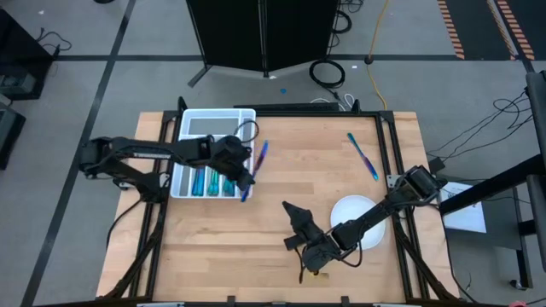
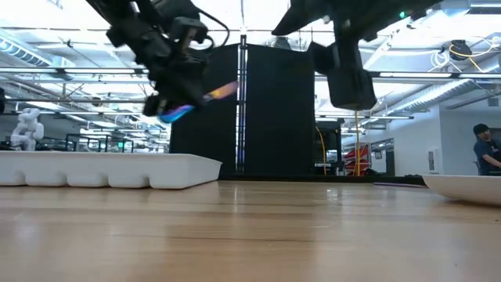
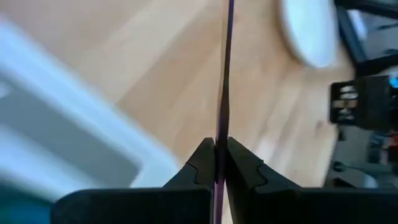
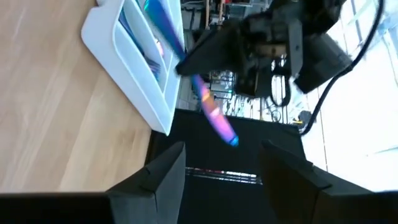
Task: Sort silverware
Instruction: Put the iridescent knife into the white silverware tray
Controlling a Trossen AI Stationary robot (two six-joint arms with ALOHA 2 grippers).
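Bare wood lies open across the middle of the light wooden table (image 1: pixel 281 179). The white divided plastic tray (image 1: pixel 189 124) blocks its left side (1 slim iridescent utensil (image 1: pixel 363 156) lies far right), the round white plate (image 1: pixel 348 207) the right.

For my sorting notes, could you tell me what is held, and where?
The left gripper pinches one piece of silverware near its middle; the right gripper holds nothing.

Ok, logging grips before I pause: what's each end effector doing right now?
Left end effector: closed on a knife, lifted beside the tray.
Right end effector: open, empty.
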